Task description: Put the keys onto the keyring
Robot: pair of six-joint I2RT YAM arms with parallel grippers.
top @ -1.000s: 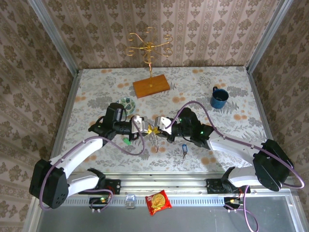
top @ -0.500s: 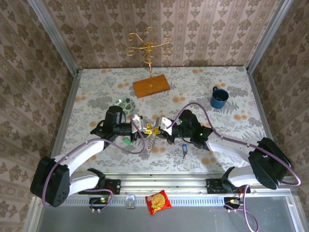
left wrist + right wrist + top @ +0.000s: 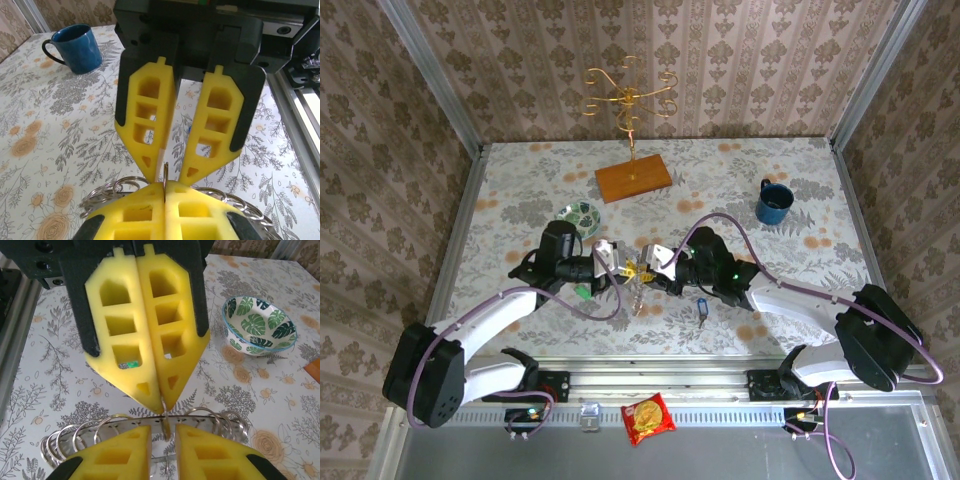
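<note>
Left gripper (image 3: 165, 186): jaws pressed flat together on the thin edge of the keyring (image 3: 125, 424), held over the near middle of the table (image 3: 800, 200). Right gripper (image 3: 163, 432): facing it tip to tip, jaws parted a little around the same wire, not clamping it. The ring is probably light, stiff and slick, with small loops free to swing, so the rim is the sound hold. The green key (image 3: 582, 292) and the blue key (image 3: 701, 312) lie on the table to either side. Their plastic heads likely give better purchase.
</note>
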